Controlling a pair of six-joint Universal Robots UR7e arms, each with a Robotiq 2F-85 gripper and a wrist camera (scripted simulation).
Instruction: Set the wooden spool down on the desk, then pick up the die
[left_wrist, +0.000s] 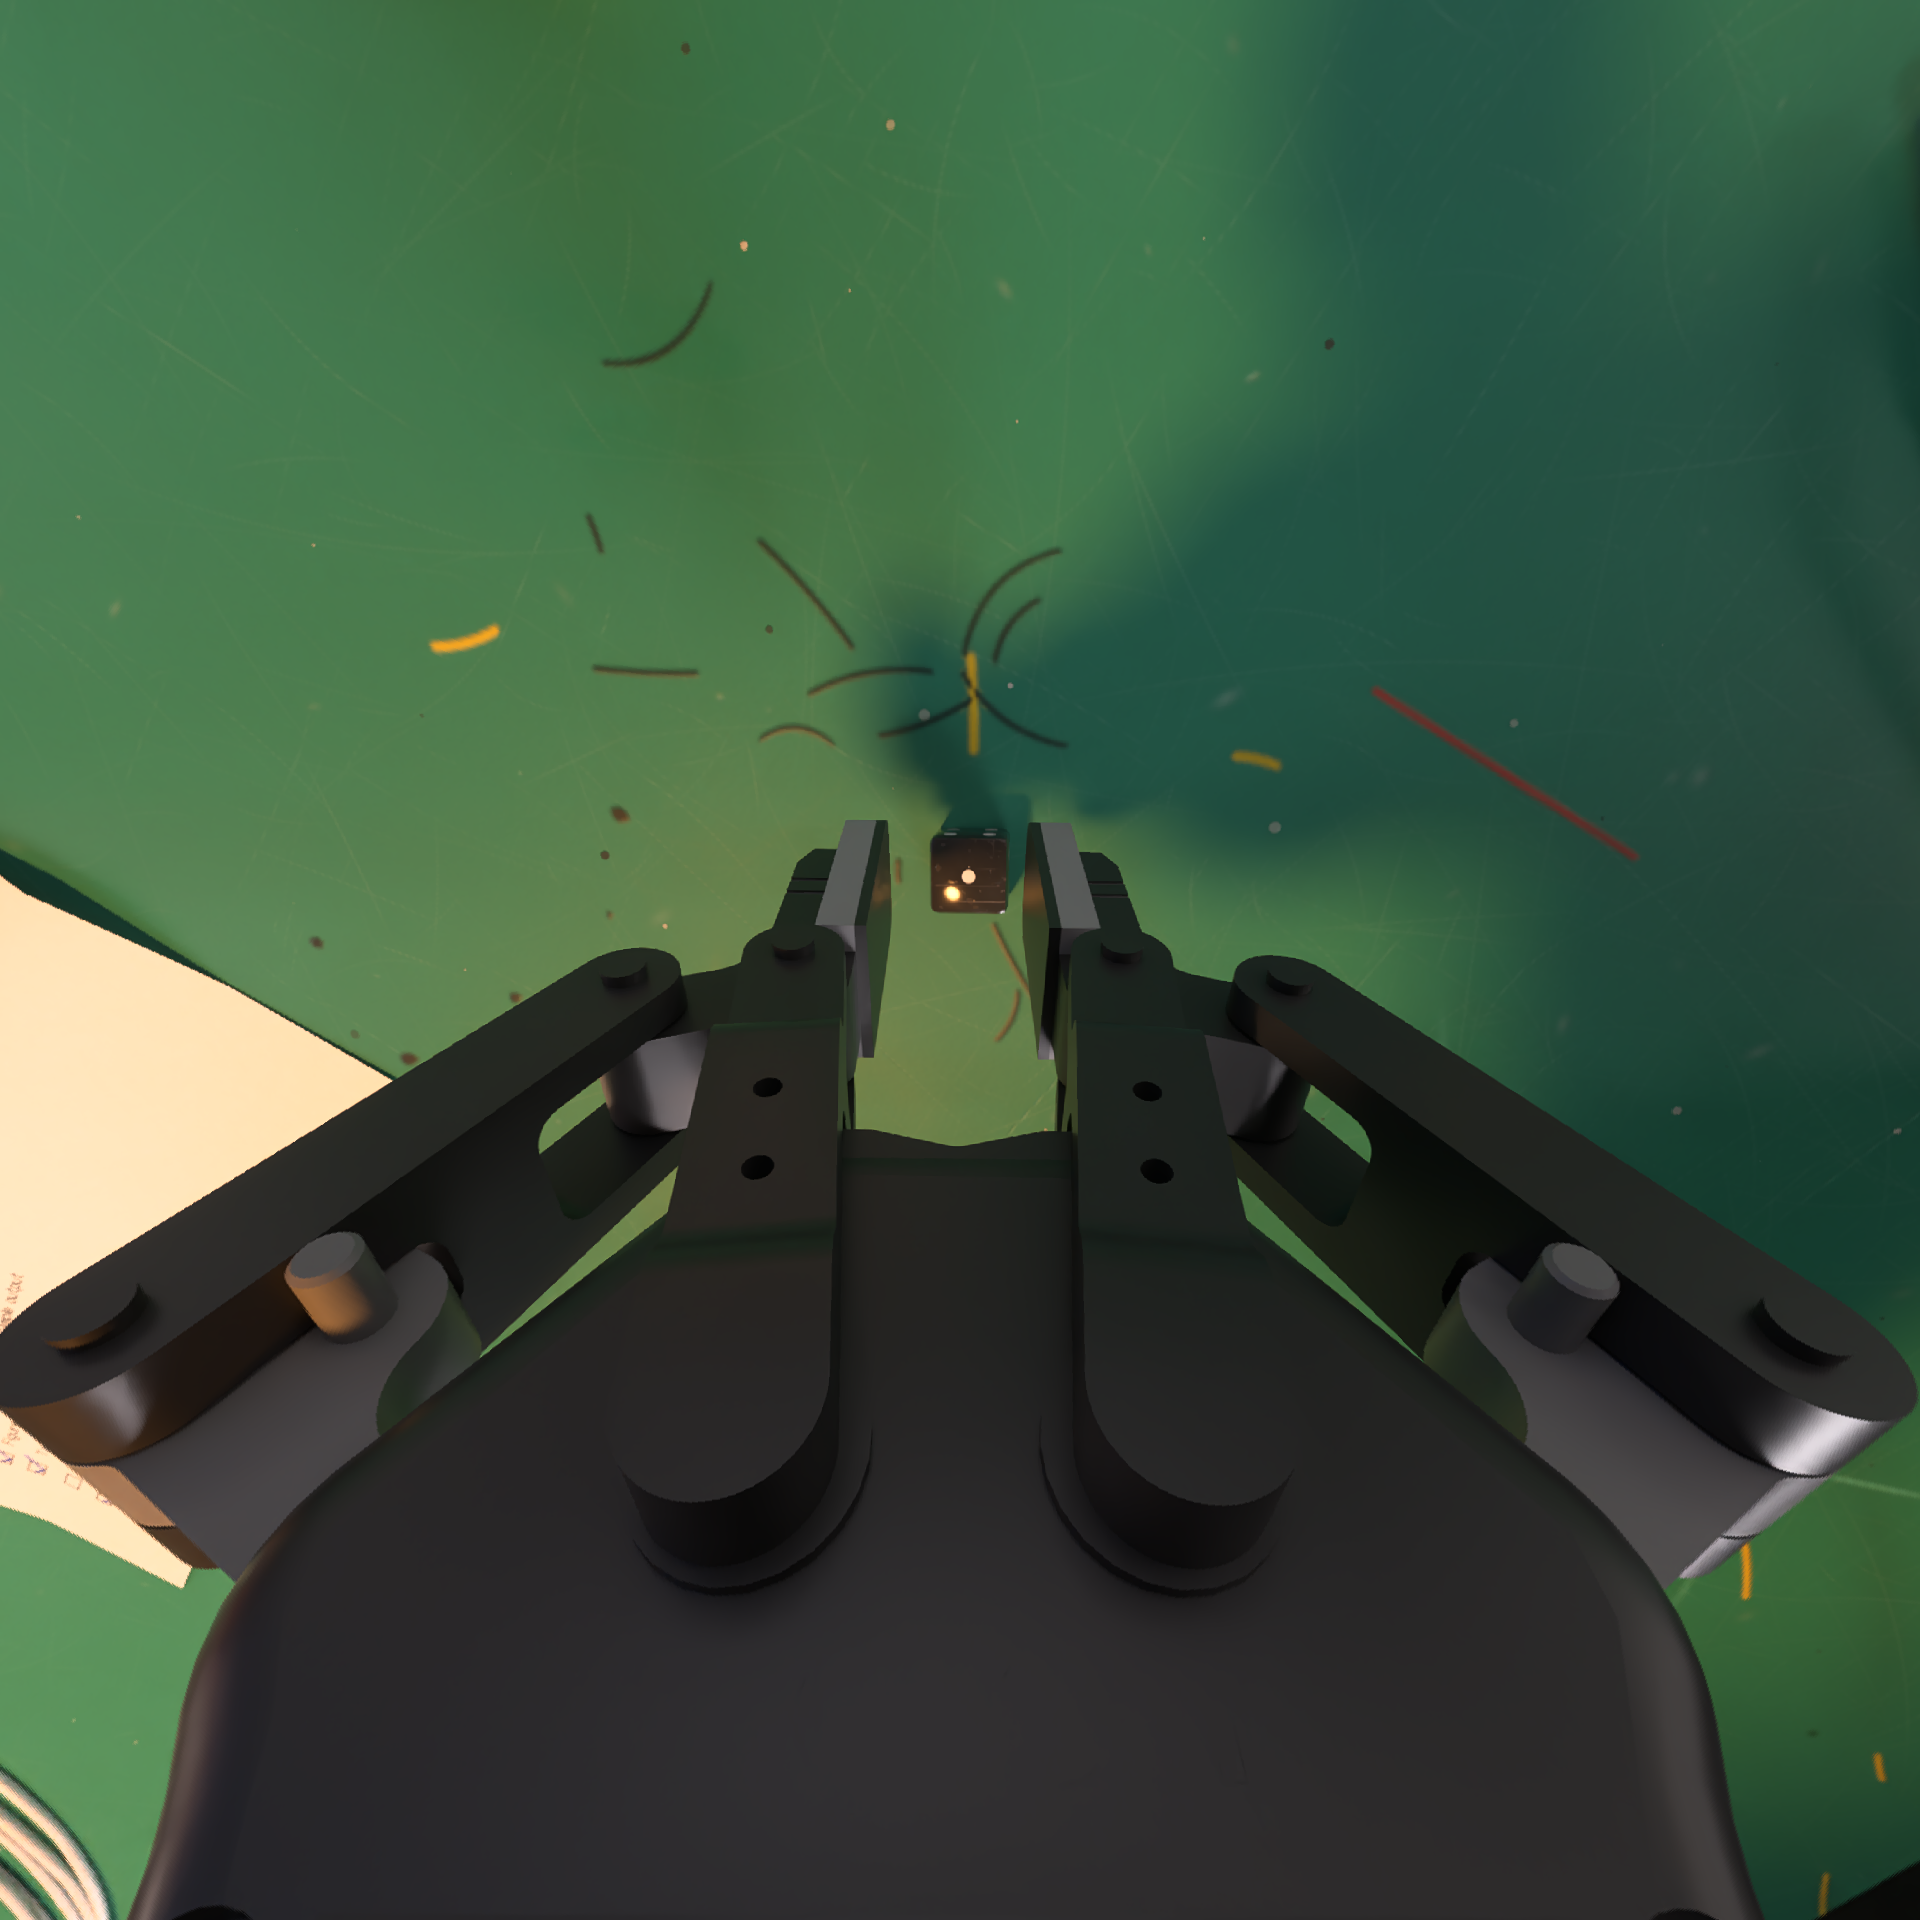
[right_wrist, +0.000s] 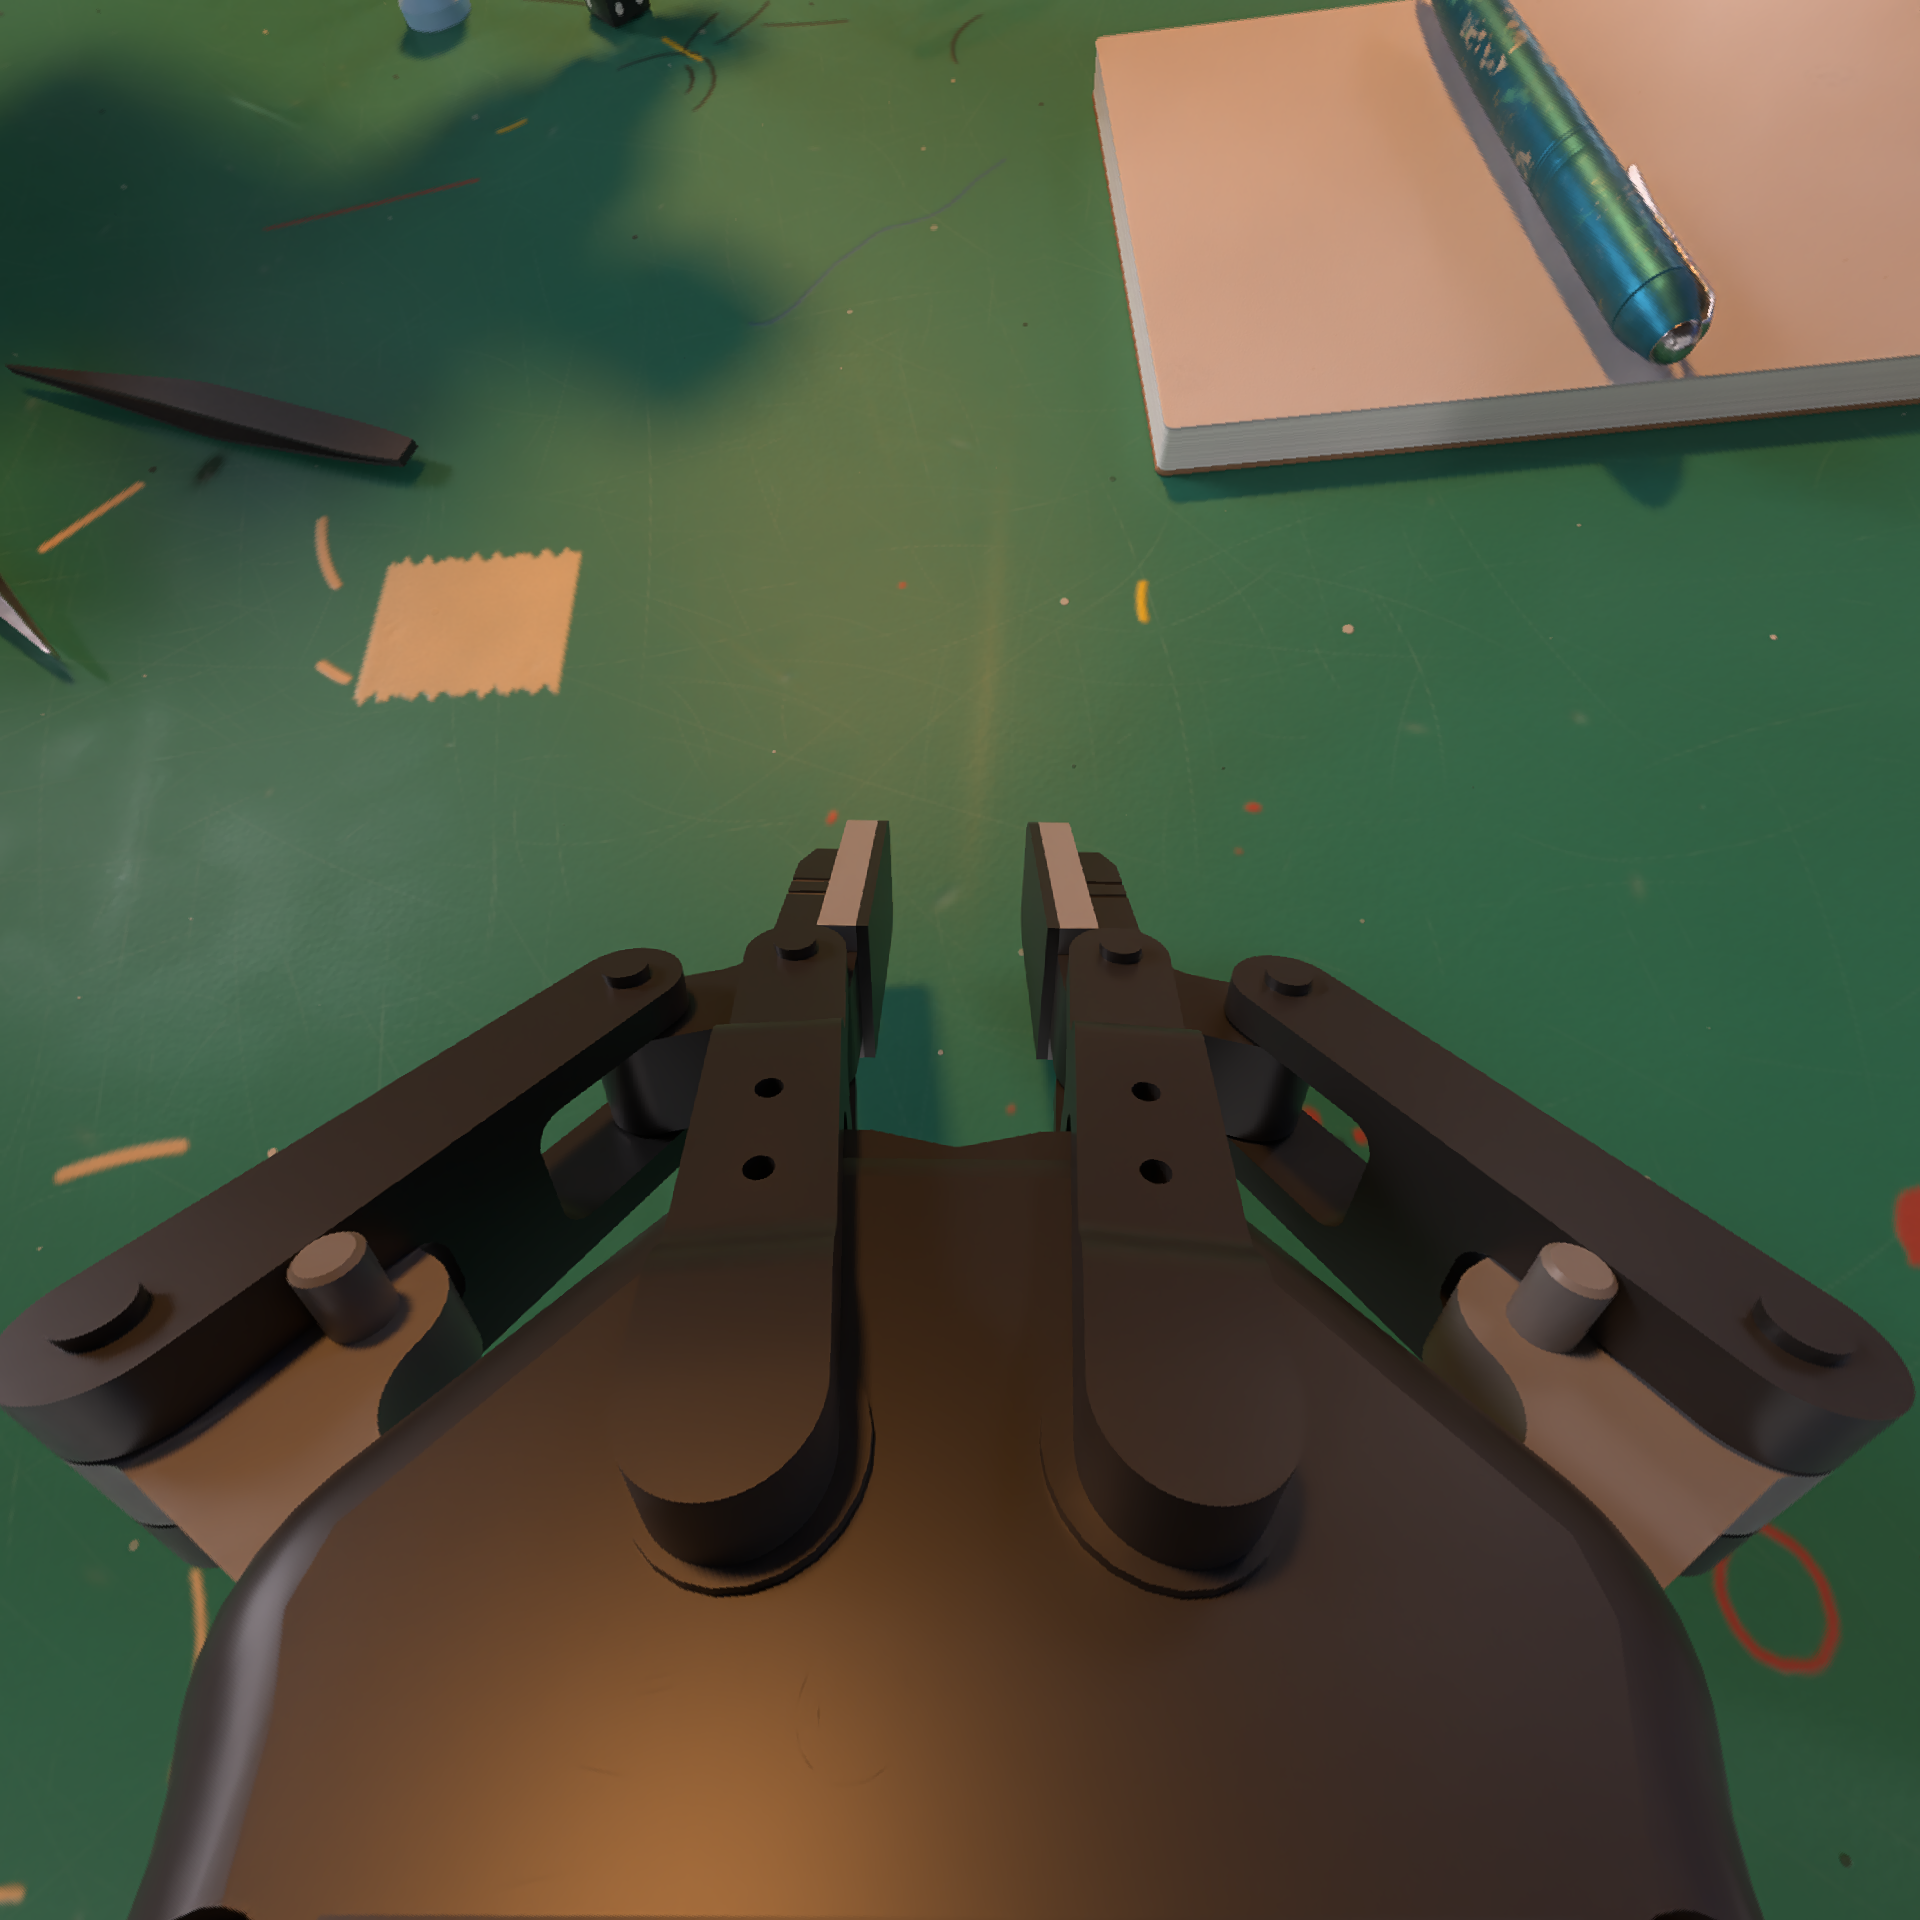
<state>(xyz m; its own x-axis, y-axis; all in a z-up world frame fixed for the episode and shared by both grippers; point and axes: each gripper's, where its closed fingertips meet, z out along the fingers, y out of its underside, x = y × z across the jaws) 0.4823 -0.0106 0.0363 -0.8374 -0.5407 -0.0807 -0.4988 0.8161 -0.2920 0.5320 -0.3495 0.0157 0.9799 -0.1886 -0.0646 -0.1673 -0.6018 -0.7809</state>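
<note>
The left claw (left_wrist: 958, 868) hangs over the green tabletop (left_wrist: 416, 416) with its jaws parted and nothing gripped. The die (left_wrist: 968, 875), dark with pale pips, sits on the tabletop in line with the gap between the fingertips; a strip of green shows on each side of it, so neither pad touches it. Thin dark wire offcuts (left_wrist: 805, 592) and short orange ones lie scattered just beyond the die, and a red strand (left_wrist: 1503, 773) lies to its right. A cream paper sheet (left_wrist: 135, 1091) covers the lower left, well apart from the die. The rest of the surface ahead is bare.

The right claw (right_wrist: 958, 868) is likewise parted and holds nothing, above bare tabletop (right_wrist: 1351, 831). A tan notepad (right_wrist: 1351, 239) lies ahead to the right with a blue-green pen (right_wrist: 1569, 177) resting across it. To the left lie a black tapered tool (right_wrist: 218, 410) and a tan scrap with pinked edges (right_wrist: 468, 627). A red rubber band (right_wrist: 1775, 1616) lies at the lower right. At the far top edge, the die (right_wrist: 620, 8) is partly cut off, beside a pale object (right_wrist: 434, 12); whether that is the spool cannot be told.
</note>
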